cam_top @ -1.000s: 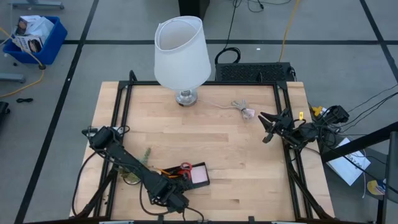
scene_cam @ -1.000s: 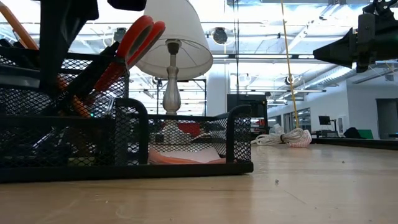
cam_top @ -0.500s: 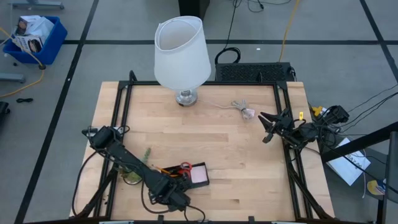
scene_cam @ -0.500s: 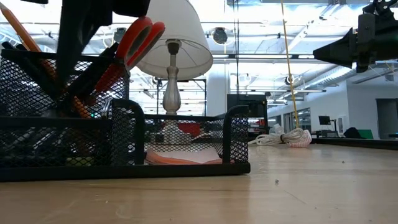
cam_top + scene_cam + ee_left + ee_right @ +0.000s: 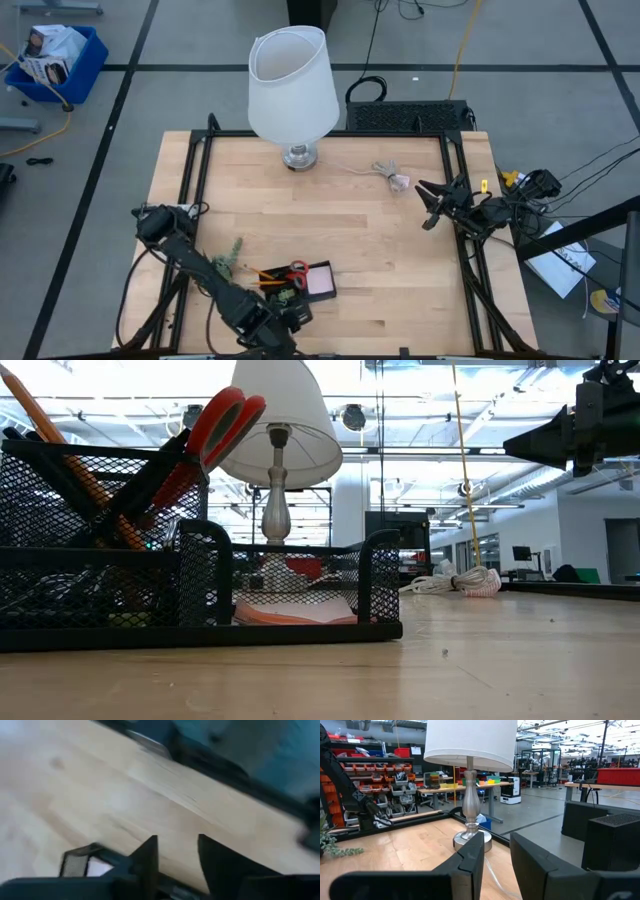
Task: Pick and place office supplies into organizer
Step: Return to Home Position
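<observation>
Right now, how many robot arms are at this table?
2: left arm over the left side, beside the organizer; right arm at the table's right edge.

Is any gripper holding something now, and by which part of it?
Nothing is held: the left gripper, by the organizer, and the right gripper are both open and empty.

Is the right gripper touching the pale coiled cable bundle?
Apart. The low view shows the right gripper hanging in the air, clearly above the cable bundle, with open space between them.
</observation>
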Controlling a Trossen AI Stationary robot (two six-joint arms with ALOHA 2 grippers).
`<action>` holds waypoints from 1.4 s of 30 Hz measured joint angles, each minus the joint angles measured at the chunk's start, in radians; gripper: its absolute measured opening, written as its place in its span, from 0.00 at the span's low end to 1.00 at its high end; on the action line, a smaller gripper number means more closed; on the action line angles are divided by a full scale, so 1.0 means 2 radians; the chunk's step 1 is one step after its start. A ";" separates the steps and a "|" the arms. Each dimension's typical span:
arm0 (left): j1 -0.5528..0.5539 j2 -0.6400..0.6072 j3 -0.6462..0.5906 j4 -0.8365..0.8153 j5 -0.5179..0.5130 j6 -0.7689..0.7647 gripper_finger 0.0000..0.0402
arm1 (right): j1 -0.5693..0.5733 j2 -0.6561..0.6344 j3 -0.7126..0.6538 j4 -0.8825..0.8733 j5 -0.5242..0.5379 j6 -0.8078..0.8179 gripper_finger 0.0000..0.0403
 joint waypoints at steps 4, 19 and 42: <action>-0.008 -0.003 0.000 0.041 -0.047 -0.093 0.24 | 0.000 0.000 0.000 0.000 0.000 0.000 0.21; -0.004 -0.054 0.000 0.053 -0.039 -0.368 0.10 | 0.000 0.000 0.000 -0.001 0.000 0.000 0.21; -0.025 -0.388 -0.376 0.388 -0.186 -0.274 0.19 | 0.000 0.000 0.000 0.000 0.000 0.000 0.22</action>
